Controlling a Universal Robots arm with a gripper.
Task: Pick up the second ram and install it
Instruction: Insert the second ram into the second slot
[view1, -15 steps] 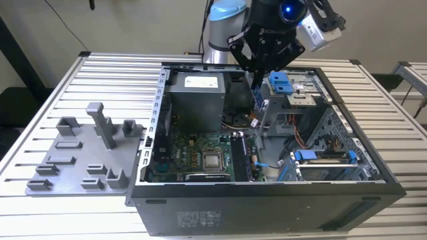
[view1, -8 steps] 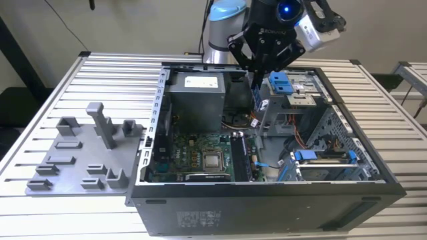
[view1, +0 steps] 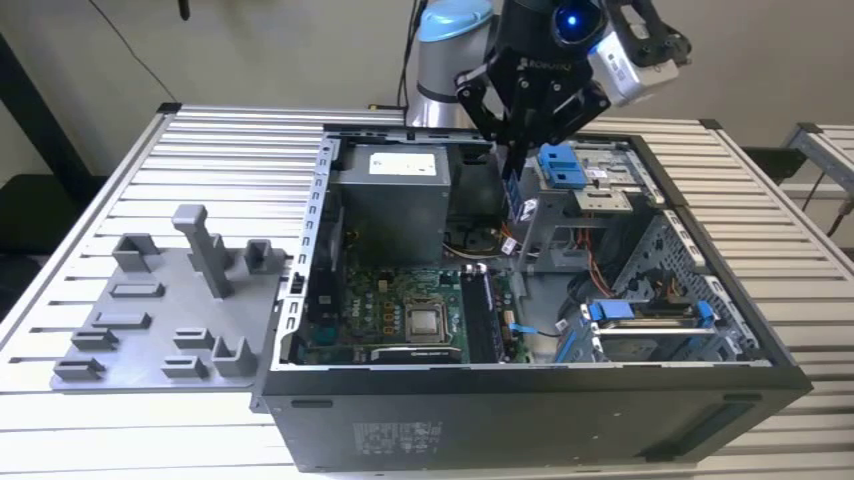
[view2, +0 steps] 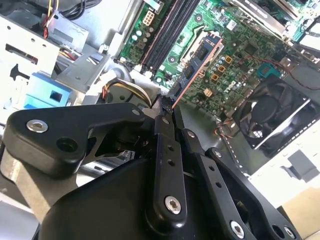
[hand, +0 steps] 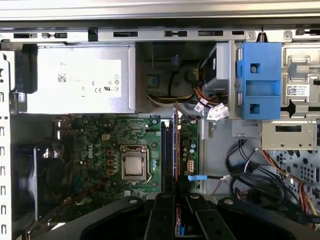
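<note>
My gripper (view1: 513, 148) hangs above the open computer case (view1: 534, 400) and is shut on the second ram (view1: 513, 188), which points down into the case. In the second wrist view the gripper (view2: 165, 106) pinches one end of the ram (view2: 200, 57), a dark board with an orange-lit edge. Seen from the first wrist view, the ram (hand: 176, 145) is edge-on, running from the gripper (hand: 176, 201) along the long black memory slots (hand: 167, 150). It stands above the motherboard (view1: 400, 310), apart from the slots (view1: 478, 315).
A grey power supply (view1: 387, 200) fills the case's far corner. Blue drive brackets (view1: 567, 165) and loose cables (hand: 245, 165) lie on the exterior view's right. The processor socket (hand: 134, 166) sits beside the slots. A grey parts holder (view1: 160, 320) rests on the slatted table.
</note>
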